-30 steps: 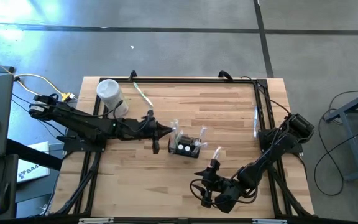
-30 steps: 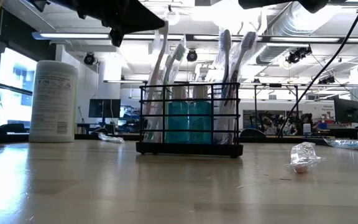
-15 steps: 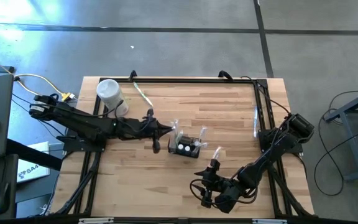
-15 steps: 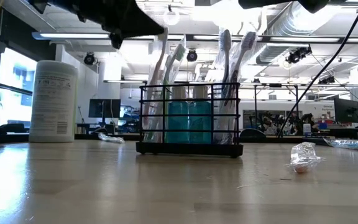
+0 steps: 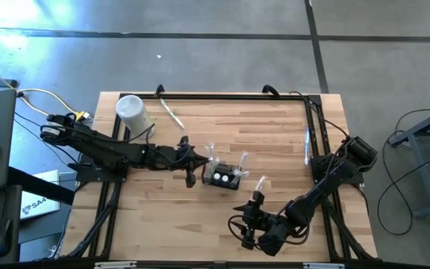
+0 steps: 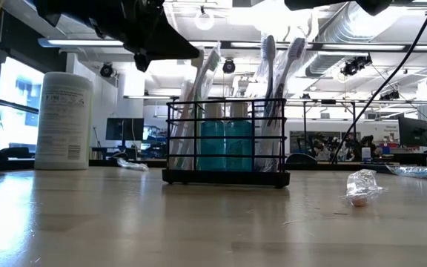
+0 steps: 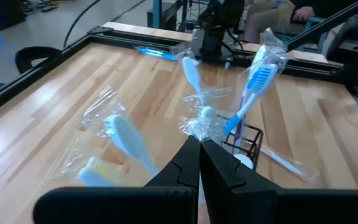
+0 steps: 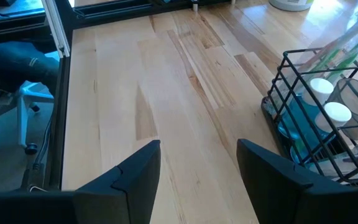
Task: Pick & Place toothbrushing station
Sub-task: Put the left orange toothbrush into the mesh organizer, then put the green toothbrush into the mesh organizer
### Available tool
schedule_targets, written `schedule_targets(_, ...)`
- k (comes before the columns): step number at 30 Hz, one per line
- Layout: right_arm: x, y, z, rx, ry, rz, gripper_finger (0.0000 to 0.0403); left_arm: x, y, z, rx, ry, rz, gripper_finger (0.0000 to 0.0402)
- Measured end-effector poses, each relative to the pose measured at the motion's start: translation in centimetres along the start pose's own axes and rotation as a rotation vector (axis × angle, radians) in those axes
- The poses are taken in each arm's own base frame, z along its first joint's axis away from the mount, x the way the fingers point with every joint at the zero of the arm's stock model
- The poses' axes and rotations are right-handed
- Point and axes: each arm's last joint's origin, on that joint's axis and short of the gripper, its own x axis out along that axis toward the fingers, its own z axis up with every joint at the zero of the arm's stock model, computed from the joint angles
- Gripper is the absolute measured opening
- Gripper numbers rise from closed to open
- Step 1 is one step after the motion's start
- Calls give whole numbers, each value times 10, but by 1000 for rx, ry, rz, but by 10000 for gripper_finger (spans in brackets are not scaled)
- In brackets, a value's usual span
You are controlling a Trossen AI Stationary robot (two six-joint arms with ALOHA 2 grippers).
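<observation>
High view: black wire toothbrushing station (image 5: 224, 176) stands mid-surface, left end effector (image 5: 197, 160) poised just beside it.
Low view: wrapped toothbrushes (image 6: 279, 63) stand upright inside.
Left wrist: fingers pressed together, holding a wrapped toothbrush, likely aligning.
Right wrist: right end effector (image 8: 199, 165) partly open, waiting nearby.

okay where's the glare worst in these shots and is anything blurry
Low view: ceiling lights blow out white behind the toothbrushing station, leaving the left gripper a dark silhouette. Left wrist view: the wrapped toothbrushes nearest the lens are soft, but the closed fingers are sharp. High view: pale sheen on the floor, table evenly lit. Right wrist view: right gripper open, mild sheen on the wood.
</observation>
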Motion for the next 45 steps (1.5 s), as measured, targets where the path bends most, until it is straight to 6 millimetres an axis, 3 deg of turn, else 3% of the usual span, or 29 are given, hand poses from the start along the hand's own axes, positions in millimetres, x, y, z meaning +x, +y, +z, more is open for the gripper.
schedule_targets(5,0,0,0,0,0,0,203,0,-1,1,-8,-4,-34,6)
schedule_targets(12,0,0,0,0,0,0,203,0,-1,-1,-6,16,-41,43)
schedule_targets(22,0,0,0,0,0,0,203,-3,-1,1,-25,9,-44,143)
schedule_targets(29,0,0,0,0,0,0,203,-22,3,15,-8,-13,-61,208)
schedule_targets(36,0,0,0,0,0,-1,203,-52,13,25,16,17,-41,229)
schedule_targets(39,0,0,0,0,0,-1,203,-67,23,35,39,74,68,229)
schedule_targets(45,2,-2,1,0,1,-10,203,-80,49,72,-121,223,306,229)
